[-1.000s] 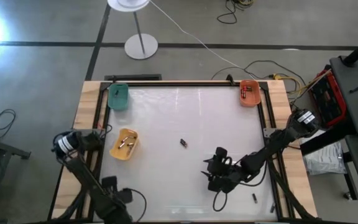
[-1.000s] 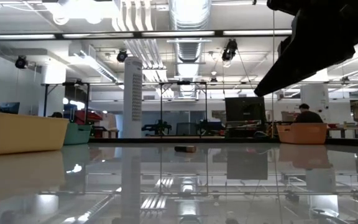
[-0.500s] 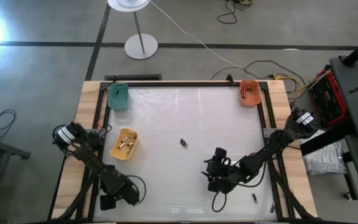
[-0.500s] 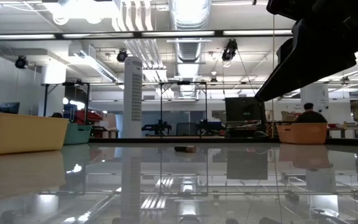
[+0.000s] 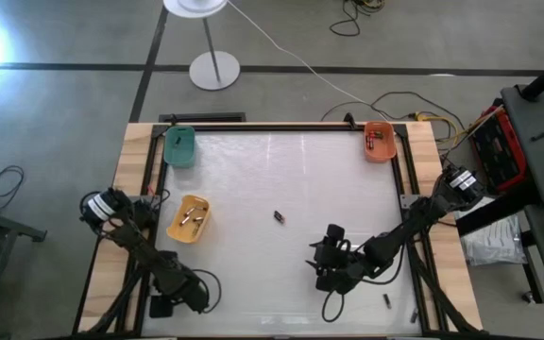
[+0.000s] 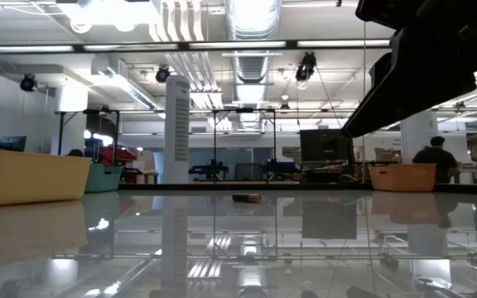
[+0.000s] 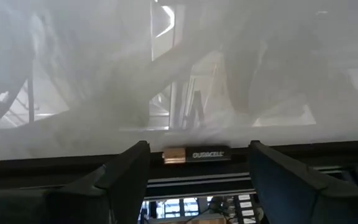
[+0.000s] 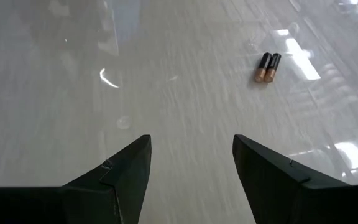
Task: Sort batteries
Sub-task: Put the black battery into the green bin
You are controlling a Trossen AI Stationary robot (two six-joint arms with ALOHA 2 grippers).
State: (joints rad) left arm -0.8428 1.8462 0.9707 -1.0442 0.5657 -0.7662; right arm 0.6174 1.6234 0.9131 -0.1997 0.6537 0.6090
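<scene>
One battery (image 7: 197, 154), dark with a copper end, lies lengthwise on the dark rail at the table's edge. It sits between the fingertips of my open left gripper (image 7: 197, 148), near the table's near left corner (image 5: 173, 300). I cannot tell whether the fingers touch it. Two more batteries (image 8: 268, 67) lie side by side mid-table (image 5: 279, 216). They are ahead of my open right gripper (image 5: 327, 268), which has nothing between its fingers. Another battery (image 5: 385, 301) lies near the near right corner.
A yellow bin (image 5: 189, 217) holding batteries stands at the left. A green bin (image 5: 179, 146) is at the far left corner and an orange bin (image 5: 380, 142) with batteries at the far right corner. A person (image 6: 437, 157) stands in the room beyond the table.
My left gripper has moved from the table's near edge a little toward the far edge, going down and turning as it went. The person in the room behind has walked to the right, past the orange bin.
</scene>
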